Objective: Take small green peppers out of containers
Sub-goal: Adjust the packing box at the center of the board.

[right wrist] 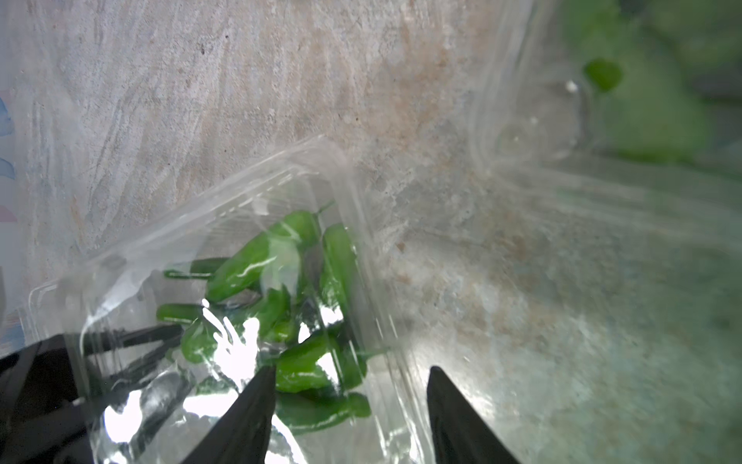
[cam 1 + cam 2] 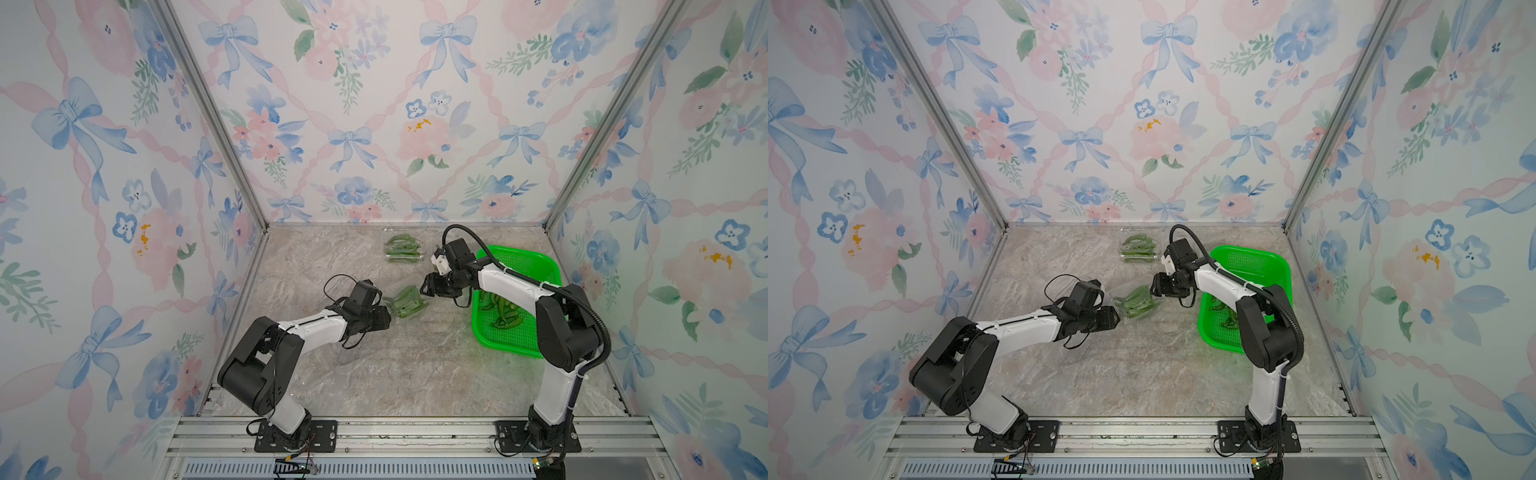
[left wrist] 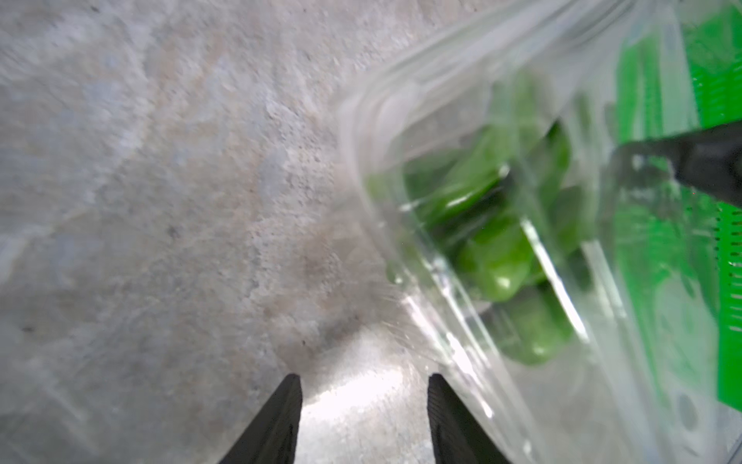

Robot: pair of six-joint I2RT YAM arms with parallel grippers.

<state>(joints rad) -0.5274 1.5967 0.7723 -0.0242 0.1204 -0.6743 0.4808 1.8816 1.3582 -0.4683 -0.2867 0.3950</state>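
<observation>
In both top views the near container (image 2: 415, 314) of small green peppers (image 2: 405, 299) lies mid-table, with the left gripper (image 2: 385, 321) at its 8 o'clock, the right gripper (image 2: 426, 286) at 2, the green basket (image 2: 519, 262) at 3 and a second container (image 2: 388, 237) at 12. In the left wrist view, the jaws stand apart over bare table (image 3: 160, 201), empty. In the right wrist view, the jaws are also parted and straddle the near container's wall, clamping nothing. Best to pinch that wall gently, since thin plastic likely buckles, then tip it basketward.
</observation>
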